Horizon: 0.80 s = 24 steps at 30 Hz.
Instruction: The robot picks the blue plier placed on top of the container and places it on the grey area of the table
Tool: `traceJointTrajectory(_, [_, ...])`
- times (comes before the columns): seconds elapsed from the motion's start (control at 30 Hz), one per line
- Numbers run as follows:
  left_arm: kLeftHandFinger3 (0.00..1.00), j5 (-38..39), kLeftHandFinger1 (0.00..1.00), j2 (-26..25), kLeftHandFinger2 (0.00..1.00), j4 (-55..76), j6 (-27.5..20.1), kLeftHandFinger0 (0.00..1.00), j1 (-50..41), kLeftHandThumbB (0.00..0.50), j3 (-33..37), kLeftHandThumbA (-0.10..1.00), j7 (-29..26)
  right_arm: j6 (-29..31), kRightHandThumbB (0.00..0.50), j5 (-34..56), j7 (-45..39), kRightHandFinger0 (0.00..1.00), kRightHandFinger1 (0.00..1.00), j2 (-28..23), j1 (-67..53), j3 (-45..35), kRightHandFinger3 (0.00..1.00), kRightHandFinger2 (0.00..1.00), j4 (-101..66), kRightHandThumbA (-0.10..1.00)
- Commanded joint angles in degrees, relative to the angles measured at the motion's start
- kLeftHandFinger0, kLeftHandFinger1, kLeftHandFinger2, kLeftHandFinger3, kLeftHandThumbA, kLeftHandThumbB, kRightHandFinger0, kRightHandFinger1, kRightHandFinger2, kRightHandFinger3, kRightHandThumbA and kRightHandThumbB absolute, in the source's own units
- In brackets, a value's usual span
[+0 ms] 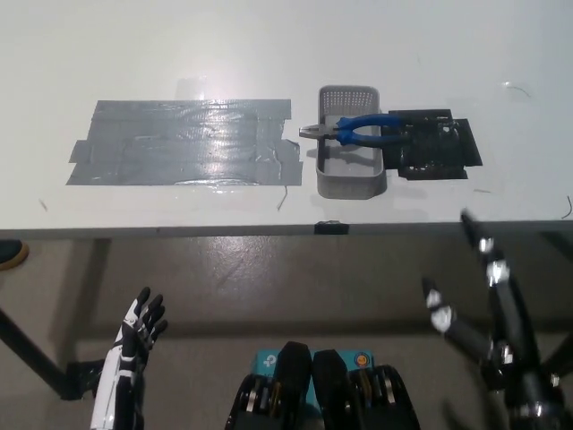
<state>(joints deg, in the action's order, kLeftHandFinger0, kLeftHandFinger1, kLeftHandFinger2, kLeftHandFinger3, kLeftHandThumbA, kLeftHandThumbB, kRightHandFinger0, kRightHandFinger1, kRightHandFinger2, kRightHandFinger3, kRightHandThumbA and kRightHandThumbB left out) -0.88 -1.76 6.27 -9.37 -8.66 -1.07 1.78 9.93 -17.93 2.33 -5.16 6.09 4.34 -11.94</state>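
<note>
Nothing of our task is done: the blue-handled plier (354, 131) lies across the grey perforated plastic container (351, 177), centre frame. We hold the black right hand (488, 309), lower right, empty with fingers spread; the white left hand (134, 345) rests lower left, fingers apart. Left of the container, the grey taped area (179, 143) waits on the white table (269, 45).

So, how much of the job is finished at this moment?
Nothing is done yet. The blue plier lies across the grey container, not on the grey tape area. Nothing is in hand: the white left hand and the black right hand are open, below the table edge. Reaching, grasping and placing are all left.
</note>
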Motion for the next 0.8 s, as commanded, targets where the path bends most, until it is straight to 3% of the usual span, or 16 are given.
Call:
traceJointTrajectory(0.0, [1.00, -0.92, 1.00, -0.56, 1.00, 2.22, -2.04, 1.00, -0.04, 0.000, -0.34, 1.00, -0.64, -6.73, 0.274, -16.74, -1.11, 1.00, 1.00, -2.36, 12.90, -0.47, 1.00, 1.00, -8.35, 0.56])
traceJointTrajectory(0.03, [1.00, -1.06, 1.00, -0.39, 1.00, 2.14, -2.41, 1.00, -0.38, 0.000, -0.32, 1.00, -0.79, -8.25, 0.274, -17.84, -2.14, 1.00, 1.00, -2.83, 14.45, -0.16, 1.00, 1.00, -8.61, 0.58])
traceJointTrajectory(0.07, [1.00, -1.36, 1.00, -0.38, 1.00, 2.21, -2.16, 1.00, -0.54, 0.000, -0.29, 1.00, -0.87, -11.07, 0.288, -20.23, -5.11, 1.00, 1.00, -4.42, 19.34, 0.92, 1.00, 1.00, -7.26, 0.68])
traceJointTrajectory(0.13, [1.00, -1.40, 1.00, -0.33, 1.00, 2.62, -1.92, 1.00, -1.22, 0.000, -0.20, 1.00, -0.80, -15.36, 0.294, -23.32, -8.86, 1.00, 1.00, -5.49, 23.51, 2.44, 1.00, 1.00, -6.48, 0.77])
traceJointTrajectory(0.23, [1.00, -1.40, 1.00, -0.01, 1.00, 2.61, -1.28, 1.00, -0.66, 0.000, -0.28, 1.00, -1.04, -19.78, 0.324, -23.90, -13.38, 1.00, 1.00, -7.43, 31.42, 4.33, 1.00, 1.00, -2.58, 0.81])
traceJointTrajectory(0.3, [1.00, -0.78, 1.00, 0.09, 1.00, 2.18, -1.80, 1.00, -0.60, 0.000, -0.36, 1.00, -0.91, -23.34, 0.321, -22.65, -19.19, 1.00, 1.00, -10.07, 37.78, 6.28, 1.00, 1.00, 1.24, 0.91])
traceJointTrajectory(0.53, [1.00, -1.96, 1.00, -0.42, 1.00, 2.30, -1.56, 1.00, -0.52, 0.000, -0.59, 1.00, -1.16, -29.16, 0.362, -16.55, -28.30, 1.00, 1.00, -14.18, 52.86, 10.54, 1.00, 1.00, 16.92, 0.90])
traceJointTrajectory(0.77, [1.00, -2.32, 1.00, -0.77, 1.00, 2.39, -1.96, 1.00, -0.66, 0.000, -0.57, 1.00, -1.01, -27.83, 0.370, -16.63, -29.47, 1.00, 1.00, -13.46, 61.44, 15.66, 1.00, 1.00, 32.72, 0.92])
